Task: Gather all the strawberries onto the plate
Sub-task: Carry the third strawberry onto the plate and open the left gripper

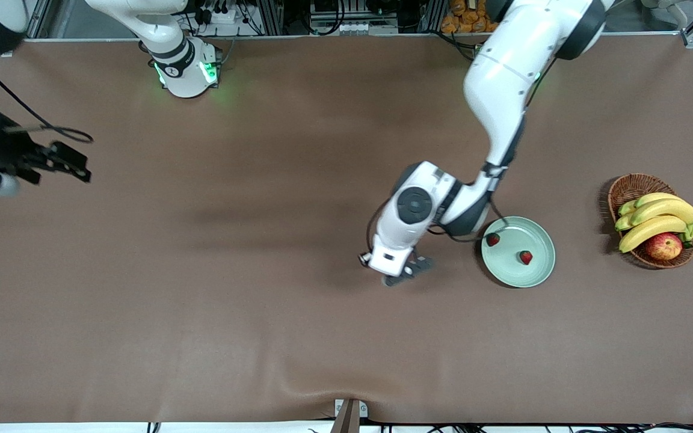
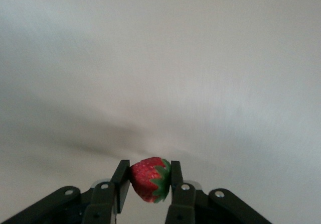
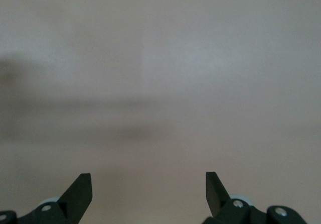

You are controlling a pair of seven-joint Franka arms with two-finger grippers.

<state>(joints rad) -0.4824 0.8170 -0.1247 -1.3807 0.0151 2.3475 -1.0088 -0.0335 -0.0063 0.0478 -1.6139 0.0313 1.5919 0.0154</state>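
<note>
Pinching a strawberry [image 2: 149,179] between my left gripper [image 1: 406,273] fingers [image 2: 120,184], I have it clamped at its sides, its green cap against one pad, and the fingers are closed only as far as the berry lets them. That hand hangs over the bare brown table [image 1: 202,313] near its middle, just beside the plate [image 1: 518,252] on the side toward the right arm's end. The plate sits toward the left arm's end of the table, well clear of every edge, and two more strawberries lie in it: one [image 1: 492,239] by the rim nearest my left arm and one [image 1: 526,257] closer to the centre. A basket [image 1: 629,187] of bananas [image 1: 656,218] and an apple [image 1: 663,246] stands near the table edge at the left arm's end. My right gripper [image 1: 73,162] waits at the table edge at the right arm's end, its fingers [image 3: 80,191] spread wide and holding nothing.
</note>
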